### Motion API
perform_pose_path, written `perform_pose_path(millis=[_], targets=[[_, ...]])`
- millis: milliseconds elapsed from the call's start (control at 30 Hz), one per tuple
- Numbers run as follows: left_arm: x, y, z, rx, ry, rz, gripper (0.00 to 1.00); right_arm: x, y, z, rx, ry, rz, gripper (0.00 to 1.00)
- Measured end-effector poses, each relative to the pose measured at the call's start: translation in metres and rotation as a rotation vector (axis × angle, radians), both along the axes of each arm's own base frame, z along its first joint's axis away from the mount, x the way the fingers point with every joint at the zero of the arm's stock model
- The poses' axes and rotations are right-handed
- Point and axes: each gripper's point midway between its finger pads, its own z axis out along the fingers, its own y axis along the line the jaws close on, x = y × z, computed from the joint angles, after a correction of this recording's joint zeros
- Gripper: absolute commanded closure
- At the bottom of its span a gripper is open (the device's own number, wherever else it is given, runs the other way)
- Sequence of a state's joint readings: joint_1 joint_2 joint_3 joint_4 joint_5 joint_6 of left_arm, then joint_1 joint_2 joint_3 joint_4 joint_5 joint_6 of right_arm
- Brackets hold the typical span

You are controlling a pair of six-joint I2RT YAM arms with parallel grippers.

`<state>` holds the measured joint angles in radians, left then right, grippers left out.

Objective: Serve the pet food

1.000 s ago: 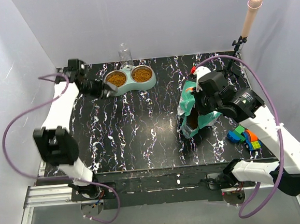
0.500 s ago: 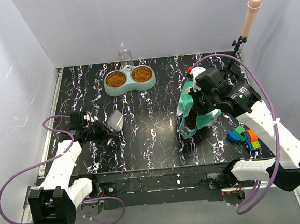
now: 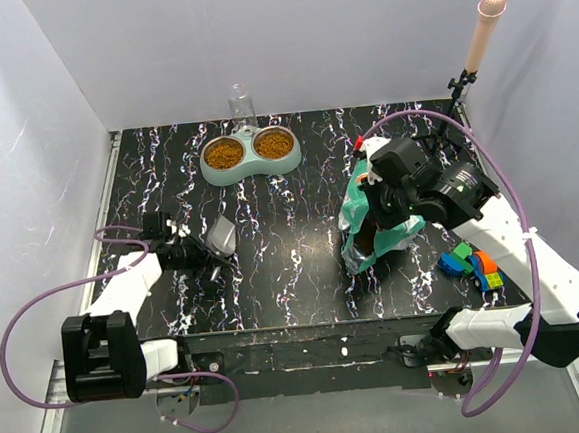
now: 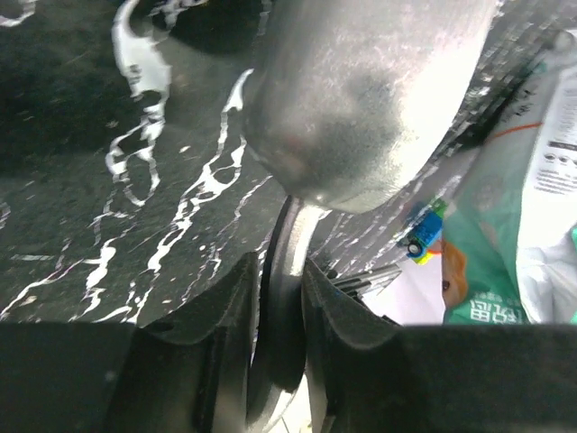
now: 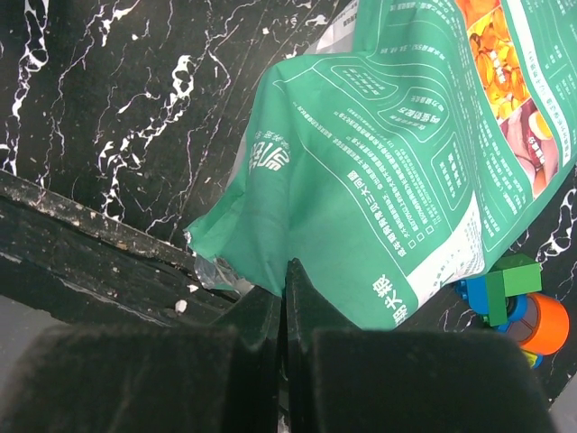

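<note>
Black stone-look table (image 3: pixel 293 266), veined white, sits between plain pale walls (image 3: pixel 50 105). At left we see the left gripper (image 3: pixel 194 252) clenched on the handle of a smooth grey scoop (image 3: pixel 221 237). Far centre, brown kibble (image 3: pixel 224 154) fills both cups of a mint double bowl (image 3: pixel 252 171). Rightward, the right gripper (image 5: pixel 284 280) pinches the crinkled green bag (image 3: pixel 376 235) at its edge. Bright plastic toy blocks (image 3: pixel 471 262) lie beyond.
</note>
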<state>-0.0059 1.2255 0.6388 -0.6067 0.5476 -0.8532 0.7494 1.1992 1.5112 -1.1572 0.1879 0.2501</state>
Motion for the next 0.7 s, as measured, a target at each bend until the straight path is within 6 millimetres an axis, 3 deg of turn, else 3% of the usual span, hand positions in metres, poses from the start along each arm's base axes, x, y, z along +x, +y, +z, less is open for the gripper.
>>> perform_pose_path(millis=[100, 200, 367, 500, 567, 700], targets=[[-0.007, 0.006, -0.002, 0.036, 0.043, 0.009, 0.35, -0.002, 0.006, -0.001, -0.003, 0.006, 0.016, 0.99], [-0.014, 0.019, 0.000, 0.096, 0.103, 0.045, 0.22, -0.004, 0.012, -0.003, -0.010, 0.013, 0.036, 0.99], [-0.017, 0.039, 0.024, 0.211, 0.098, 0.086, 0.20, -0.007, 0.021, -0.006, -0.024, 0.021, 0.065, 0.99], [-0.021, 0.045, 0.051, 0.245, 0.050, 0.102, 0.29, -0.009, 0.029, -0.007, -0.033, 0.024, 0.087, 0.99], [-0.026, 0.042, 0.062, 0.227, 0.019, 0.100, 0.33, -0.009, 0.033, -0.007, -0.037, 0.026, 0.099, 0.99], [-0.037, 0.016, 0.088, 0.139, -0.075, 0.043, 0.30, -0.012, 0.044, -0.006, -0.036, 0.043, 0.129, 0.99]])
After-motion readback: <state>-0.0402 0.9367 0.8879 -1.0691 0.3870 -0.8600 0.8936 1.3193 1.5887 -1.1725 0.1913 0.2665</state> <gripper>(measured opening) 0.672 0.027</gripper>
